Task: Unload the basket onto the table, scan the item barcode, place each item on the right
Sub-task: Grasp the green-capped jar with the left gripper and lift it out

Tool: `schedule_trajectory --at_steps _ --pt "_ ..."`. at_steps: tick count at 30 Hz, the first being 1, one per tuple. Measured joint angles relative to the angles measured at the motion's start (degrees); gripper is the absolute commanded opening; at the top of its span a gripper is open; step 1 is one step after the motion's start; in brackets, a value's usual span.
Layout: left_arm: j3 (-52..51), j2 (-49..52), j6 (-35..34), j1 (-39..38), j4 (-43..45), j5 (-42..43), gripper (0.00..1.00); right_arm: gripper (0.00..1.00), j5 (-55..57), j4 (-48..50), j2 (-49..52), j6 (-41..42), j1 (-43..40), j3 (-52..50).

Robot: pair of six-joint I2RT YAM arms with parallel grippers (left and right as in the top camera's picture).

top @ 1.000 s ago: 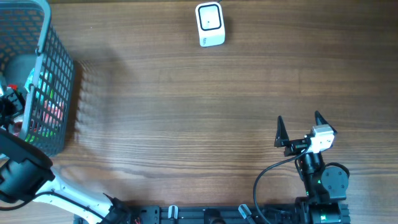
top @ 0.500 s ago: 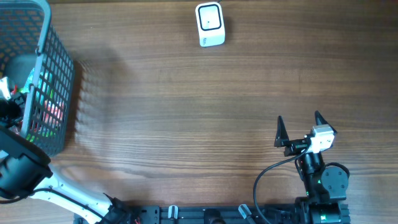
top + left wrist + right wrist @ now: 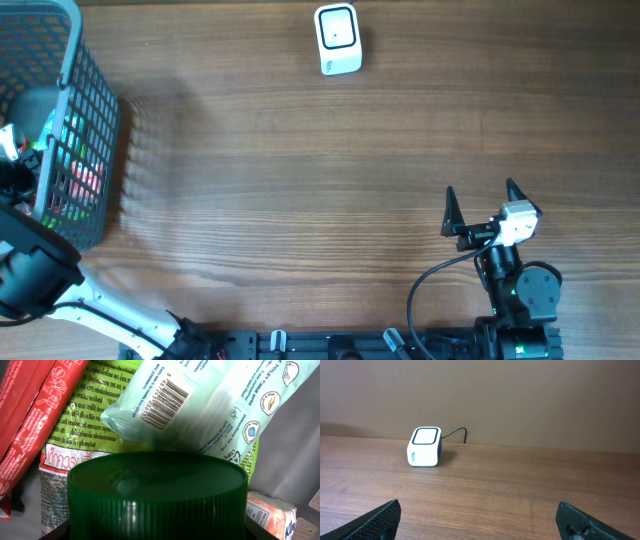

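In the left wrist view a dark green ribbed cap fills the bottom of the frame. It sits between the jaws of my left gripper, whose dark fingers only show at the lower corners, close beside the cap; contact is unclear. Behind it lies a pale green wipes pack with its barcode facing the camera. The left gripper is down inside the grey basket. The white scanner stands at the table's far edge. My right gripper rests open near the front right, empty, facing the scanner.
The basket also holds a green printed snack bag, red packets and an orange-and-white pack. A black cable runs from the scanner's back. Bare wooden tabletop lies between the basket, the scanner and the right arm.
The left wrist has shifted slightly down inside the basket. The right arm and the scanner have not moved.
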Motion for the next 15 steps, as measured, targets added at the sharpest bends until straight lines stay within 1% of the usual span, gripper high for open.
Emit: schedule_trajectory --at_steps 4,8,10,11,15 --pt "0.68 -0.15 -0.04 0.00 -0.63 -0.09 0.52 1.00 0.00 0.00 0.00 0.00 0.00 0.00" --pt "0.85 -3.15 -0.20 0.00 -0.57 -0.28 0.53 1.00 0.00 0.00 0.00 0.00 0.00 0.00" --pt "0.92 -6.03 -0.20 0.00 -0.35 -0.31 0.54 1.00 0.00 0.00 0.00 0.00 0.00 0.00" --pt "1.01 -8.15 -0.37 0.00 -0.17 -0.33 0.56 1.00 0.00 0.00 0.00 0.00 0.00 0.00" --pt "1.40 -16.50 -1.99 -0.02 0.81 -0.37 0.56 1.00 0.00 0.00 0.00 0.00 0.00 0.00"
